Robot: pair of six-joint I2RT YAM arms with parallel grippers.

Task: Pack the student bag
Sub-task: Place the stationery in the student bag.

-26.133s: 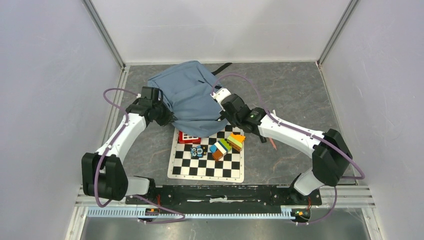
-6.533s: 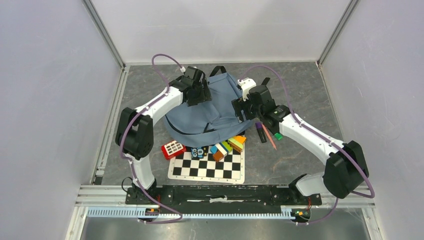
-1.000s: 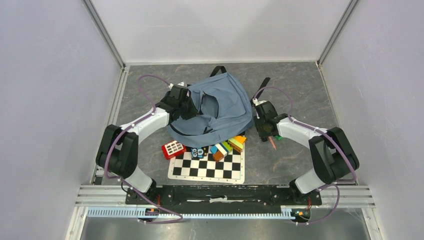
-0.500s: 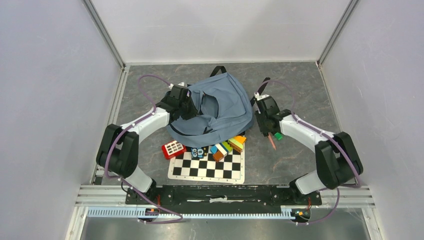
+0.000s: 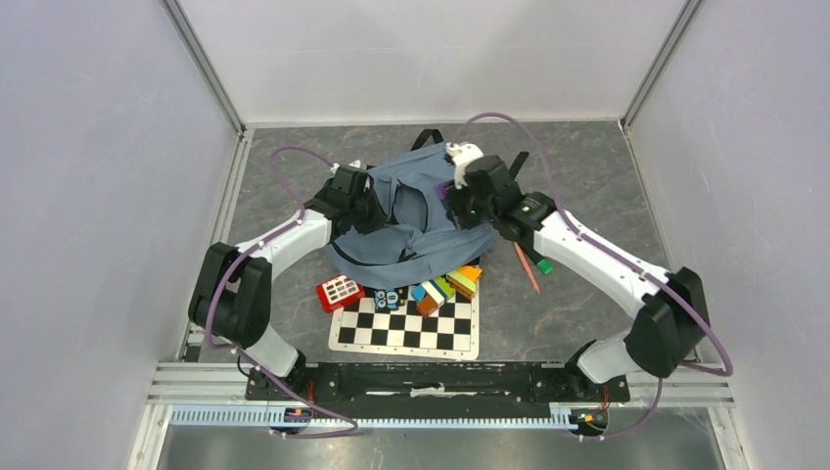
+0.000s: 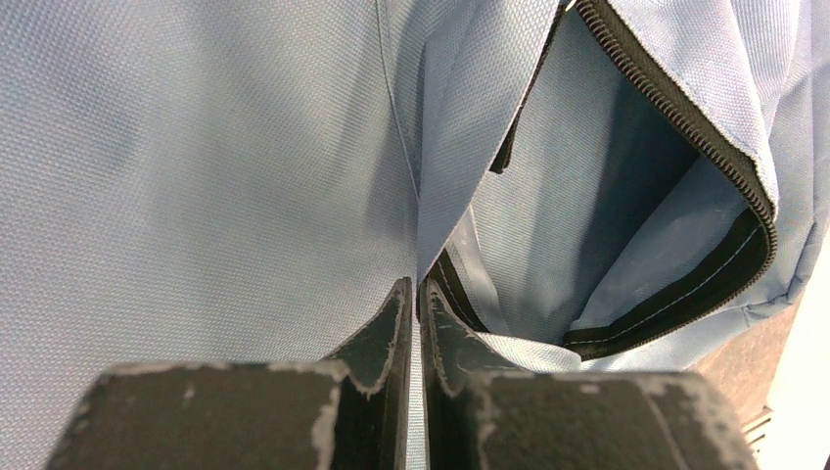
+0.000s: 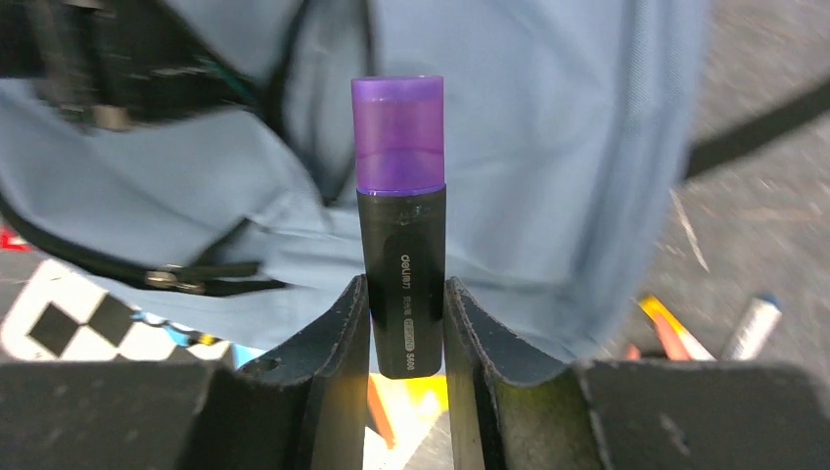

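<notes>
The student bag, dusty-blue with black zipper trim, lies slumped behind the chessboard with its mouth gaping. My left gripper is at its left side. In the left wrist view this gripper is shut on a fold of the bag's fabric, beside the open zipper edge. My right gripper hovers over the bag's upper right part. It is shut on a black highlighter with a purple cap, which sticks out straight ahead of the fingers over the blue cloth.
A chessboard lies in front of the bag, with coloured blocks and a small dark figure on its far edge. A red calculator sits to its left. An orange pencil and a green piece lie right of the bag.
My right arm has risen from the floor right of the bag and swung left over it, carrying the highlighter. The left arm and the bag have stayed put.
</notes>
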